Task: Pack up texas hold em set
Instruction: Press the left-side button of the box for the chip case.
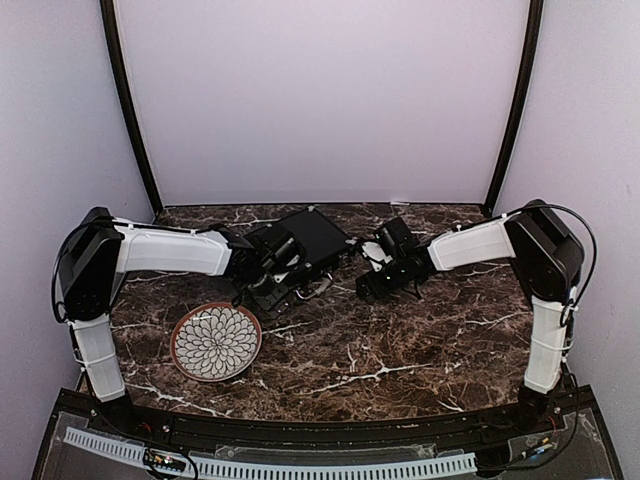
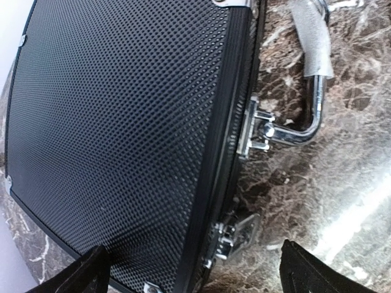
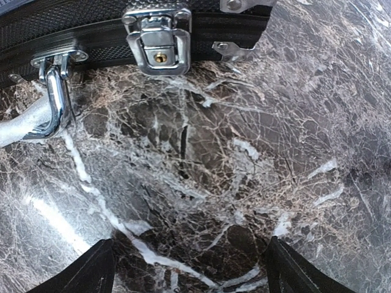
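The black briefcase (image 1: 305, 245) is lying flat with its lid down at the far centre of the marble bench (image 1: 400, 350). The left pincer (image 2: 197, 271) is hovering over its latch edge, jaws standing wide and holding nothing. The right pincer (image 3: 186, 268), also wide and holding nothing, is hanging over bare bench just in front of a silver latch (image 3: 157, 39). A patterned plate (image 1: 216, 342) is sitting near the left.
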Tool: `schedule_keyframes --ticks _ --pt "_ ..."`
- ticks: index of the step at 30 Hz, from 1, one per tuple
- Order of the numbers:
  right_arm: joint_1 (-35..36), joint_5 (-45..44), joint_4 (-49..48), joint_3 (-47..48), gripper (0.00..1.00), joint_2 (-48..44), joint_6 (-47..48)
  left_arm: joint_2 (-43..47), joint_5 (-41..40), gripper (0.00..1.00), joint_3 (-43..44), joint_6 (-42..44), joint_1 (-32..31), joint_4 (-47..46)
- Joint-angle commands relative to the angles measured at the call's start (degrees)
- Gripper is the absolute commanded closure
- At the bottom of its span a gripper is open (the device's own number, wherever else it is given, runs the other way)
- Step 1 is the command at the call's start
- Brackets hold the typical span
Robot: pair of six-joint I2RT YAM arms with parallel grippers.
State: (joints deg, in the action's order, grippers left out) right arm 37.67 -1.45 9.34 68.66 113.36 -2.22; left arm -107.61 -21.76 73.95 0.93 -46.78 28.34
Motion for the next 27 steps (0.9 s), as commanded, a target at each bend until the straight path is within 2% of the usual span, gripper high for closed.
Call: schedule_keyframes --ticks 1,14,27 --pt "0.1 0.6 -0.7 0.2 0.14 0.3 0.3 -5.4 -0.9 0.01 0.8 -0.1 -0.1 3.3" --pt "0.1 1.1 -1.2 -0.3 0.14 0.5 0.1 -8.6 -9.1 0.02 -0.3 -3.2 -0.1 2.1" --pt "0.1 1.2 -1.1 -0.5 0.14 0.2 0.0 -10.3 -13.8 0.16 -4.1 -5.0 -0.8 2.7"
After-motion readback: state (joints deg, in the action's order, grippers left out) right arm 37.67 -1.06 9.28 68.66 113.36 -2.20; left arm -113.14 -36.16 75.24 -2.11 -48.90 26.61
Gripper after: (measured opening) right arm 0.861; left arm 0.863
